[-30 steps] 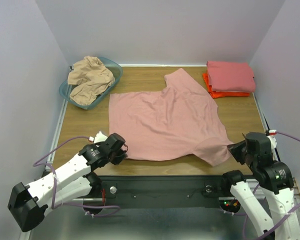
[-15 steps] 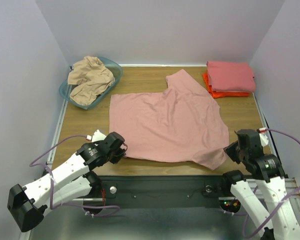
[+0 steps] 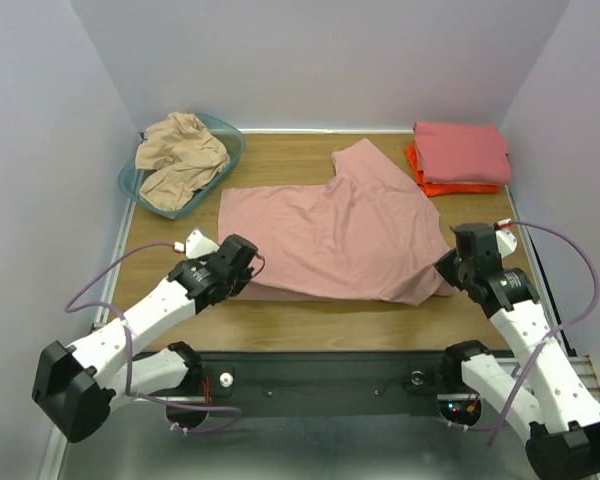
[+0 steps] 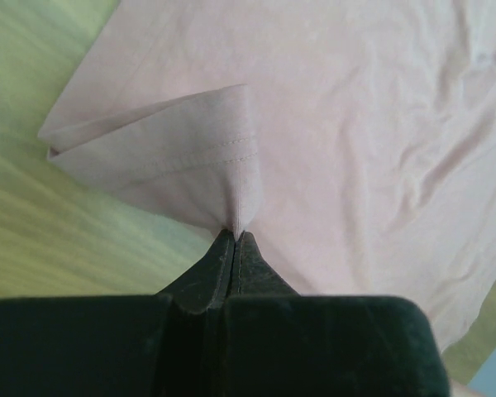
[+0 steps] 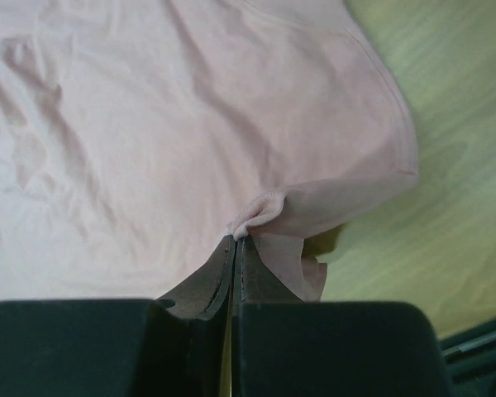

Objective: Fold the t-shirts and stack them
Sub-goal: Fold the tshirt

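A dusty pink t-shirt lies spread across the middle of the table. My left gripper is shut on its near left hem corner, which shows lifted and folded over in the left wrist view. My right gripper is shut on its near right edge, bunched at the fingertips in the right wrist view. The near edge of the shirt is doubled back over the cloth. A tan-beige t-shirt lies crumpled in the basket. A folded coral pink t-shirt sits on a folded bright orange one at the back right.
A translucent teal plastic basket stands at the back left corner. Pale walls close in the table on the left, back and right. Bare wood shows along the near edge of the table.
Both grippers have moved away from the near edge towards the back, carrying the shirt's near hem with them. The near strip of wood is now uncovered.
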Action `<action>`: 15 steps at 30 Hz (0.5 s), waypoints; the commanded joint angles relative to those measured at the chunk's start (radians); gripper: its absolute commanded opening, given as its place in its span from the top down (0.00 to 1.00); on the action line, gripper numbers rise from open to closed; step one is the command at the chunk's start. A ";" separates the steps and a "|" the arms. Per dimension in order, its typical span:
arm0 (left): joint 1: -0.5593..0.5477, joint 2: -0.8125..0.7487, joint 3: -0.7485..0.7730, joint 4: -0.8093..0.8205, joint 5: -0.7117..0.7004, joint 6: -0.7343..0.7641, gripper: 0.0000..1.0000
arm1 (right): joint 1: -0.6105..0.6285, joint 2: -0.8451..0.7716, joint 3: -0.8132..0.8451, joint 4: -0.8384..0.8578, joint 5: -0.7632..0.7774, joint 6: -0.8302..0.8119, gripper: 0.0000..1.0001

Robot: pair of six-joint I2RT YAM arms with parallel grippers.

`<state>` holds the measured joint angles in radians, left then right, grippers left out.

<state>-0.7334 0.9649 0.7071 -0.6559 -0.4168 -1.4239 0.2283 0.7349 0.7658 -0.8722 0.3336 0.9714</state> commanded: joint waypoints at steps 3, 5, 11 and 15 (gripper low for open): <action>0.162 0.104 0.066 0.103 -0.016 0.164 1.00 | -0.001 0.078 -0.014 0.286 0.054 0.013 1.00; 0.221 0.165 0.068 0.156 0.015 0.220 1.00 | -0.001 0.119 -0.008 0.335 0.086 0.018 1.00; 0.276 0.307 0.127 0.268 0.039 0.316 1.00 | -0.001 0.208 -0.020 0.462 0.154 0.046 1.00; 0.310 0.434 0.173 0.295 0.055 0.350 1.00 | -0.001 0.302 0.000 0.530 0.170 0.030 0.99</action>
<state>-0.4480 1.3312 0.8215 -0.4202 -0.3580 -1.1477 0.2283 0.9840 0.7506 -0.4847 0.4320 0.9981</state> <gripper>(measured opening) 0.044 0.013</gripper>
